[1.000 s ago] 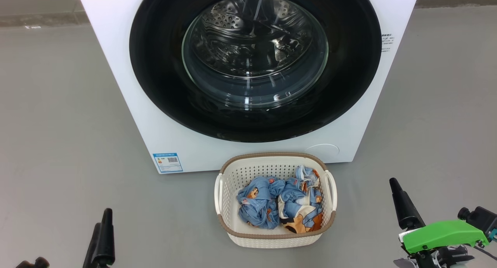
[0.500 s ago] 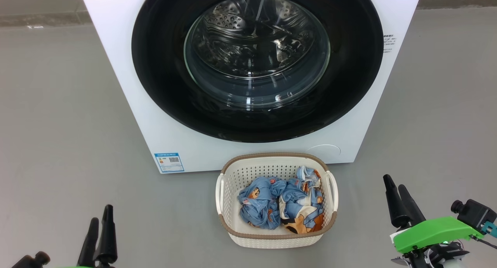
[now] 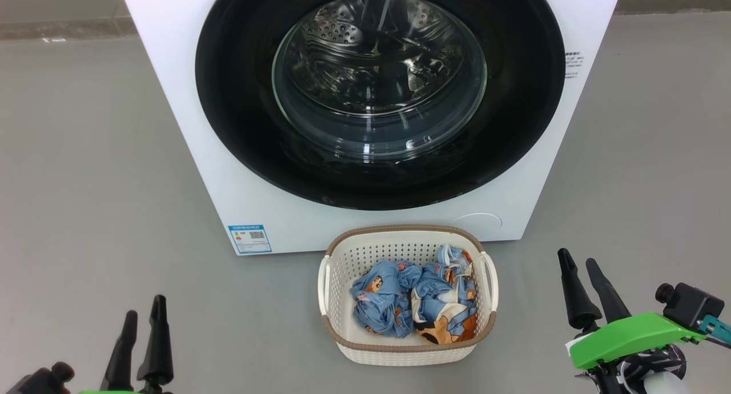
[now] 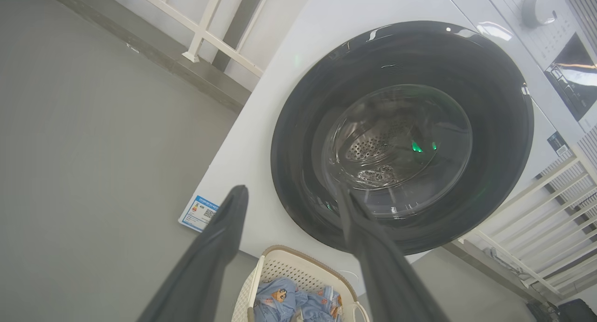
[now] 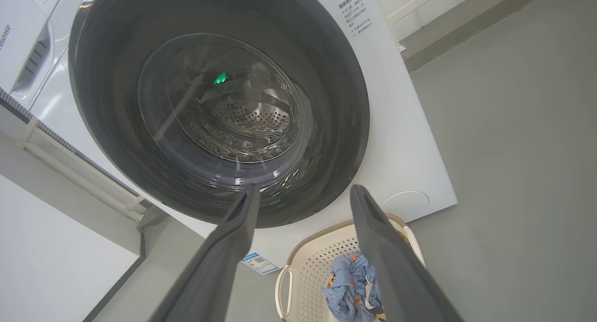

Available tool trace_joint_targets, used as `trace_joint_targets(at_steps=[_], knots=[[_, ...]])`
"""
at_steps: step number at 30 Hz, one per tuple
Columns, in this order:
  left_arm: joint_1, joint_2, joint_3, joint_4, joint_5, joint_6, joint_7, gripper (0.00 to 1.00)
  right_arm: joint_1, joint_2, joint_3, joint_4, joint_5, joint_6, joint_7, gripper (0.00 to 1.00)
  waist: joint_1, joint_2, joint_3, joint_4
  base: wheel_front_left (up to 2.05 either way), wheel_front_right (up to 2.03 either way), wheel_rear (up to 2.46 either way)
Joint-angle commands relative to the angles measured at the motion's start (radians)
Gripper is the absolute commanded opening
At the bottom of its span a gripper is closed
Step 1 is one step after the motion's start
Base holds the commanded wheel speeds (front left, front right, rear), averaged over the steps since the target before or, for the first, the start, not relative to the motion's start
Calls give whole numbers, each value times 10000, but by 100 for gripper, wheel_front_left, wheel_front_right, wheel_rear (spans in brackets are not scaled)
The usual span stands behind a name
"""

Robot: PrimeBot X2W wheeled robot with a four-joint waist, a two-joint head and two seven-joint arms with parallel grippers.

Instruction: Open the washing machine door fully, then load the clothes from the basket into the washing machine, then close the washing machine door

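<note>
— Where do we see the round glass door (image 3: 380, 80) with its glossy black ring?
— Upper centre, closed on the white boxy machine (image 3: 171, 97). Below it, blue printed clothes (image 3: 414, 302) fill the cream perforated basket (image 3: 400, 230). Our left gripper (image 3: 145, 306) and right gripper (image 3: 577, 256) sit in the lower corners, jaws wide and empty.

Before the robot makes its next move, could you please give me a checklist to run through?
1. Door fully open: not ok, it is shut against the washer.
2. Door handle located: cannot tell, none shows on the black ring.
3. Clothes in basket: ok, both lie inside.
4. Basket out of the door's swing: cannot tell, it stands right before the washer.
5. Left end effector open, empty: ok.
6. Right end effector open, empty: ok.
</note>
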Motion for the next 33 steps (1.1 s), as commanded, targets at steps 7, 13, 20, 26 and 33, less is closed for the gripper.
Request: trace_joint_targets(at_steps=[7,13,20,26,33], knots=[[-253,360,127,-393,980,-4,-327,100,-628,-201,316,-275,-1049,45,-352,100,0,-1,37,28,0,0,0],[-280,447,92,-426,1543,-4,-504,100,-688,-235,328,-281,-1694,48,-529,100,0,-1,59,50,0,0,0],[-307,564,19,-446,2122,-4,-680,100,-717,-248,340,-288,-2359,50,-705,100,0,-1,53,78,0,0,0],[-308,676,-33,-493,2738,-4,-857,100,-750,-271,357,-331,-3012,53,-882,100,0,-1,55,95,0,0,0],[-302,799,-96,-534,3434,-4,-1061,100,-742,-306,338,-385,-3753,55,-1086,100,0,-1,65,140,0,0,0]])
